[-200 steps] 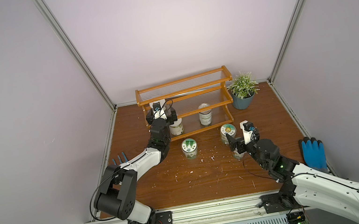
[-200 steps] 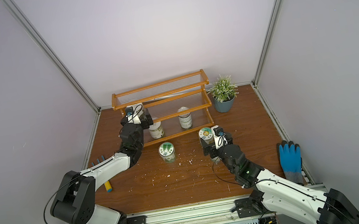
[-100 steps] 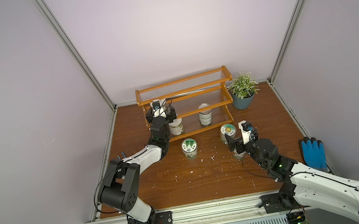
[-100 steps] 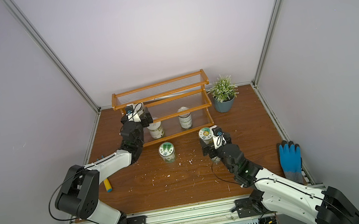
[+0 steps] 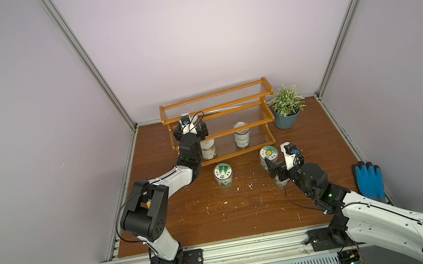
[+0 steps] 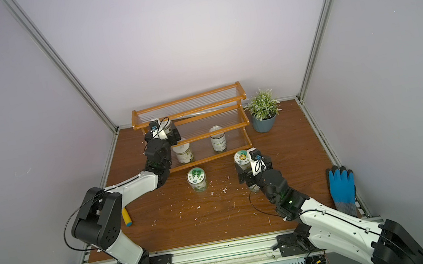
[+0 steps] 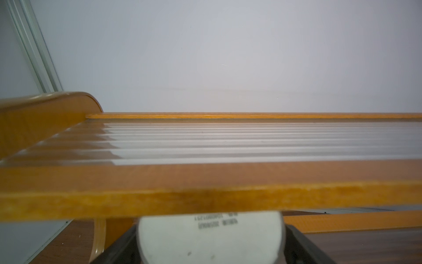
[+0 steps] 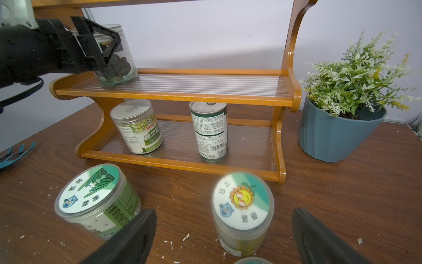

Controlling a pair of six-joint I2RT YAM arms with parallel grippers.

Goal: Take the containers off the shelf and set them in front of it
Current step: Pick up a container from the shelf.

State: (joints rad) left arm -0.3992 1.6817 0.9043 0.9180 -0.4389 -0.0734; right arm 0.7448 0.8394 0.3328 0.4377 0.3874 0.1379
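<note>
The shelf [image 5: 228, 100] stands at the back of the table. My left gripper [image 5: 190, 128] reaches onto its middle tier, starting to close around a clear white-lidded jar [image 8: 118, 59] with dark contents. In the left wrist view that lid [image 7: 210, 237] fills the gap between the fingers [image 7: 303, 246]. A green-labelled jar [image 5: 208, 150] and a silver can [image 5: 241, 135] stand on the bottom tier. In front of the shelf stand the green-tree jar [image 5: 223, 174] and the yellow-flower jar [image 5: 268, 155]. My right gripper [image 5: 283, 167] hangs open just in front of the flower jar [image 8: 243, 203], above another jar [image 5: 281, 183] that is mostly hidden.
A blue-grey plant pot [image 5: 286, 118] stands right of the shelf. A blue glove [image 5: 369, 180] lies at the table's right edge, a yellow tool [image 6: 126, 218] under the left arm and a teal rake [image 8: 13, 155] at the left. White crumbs dot the wood.
My left gripper's fingers have started to close around the jar on the middle tier. The left arm's base has turned a little. The right gripper has hardly moved and stays open.
</note>
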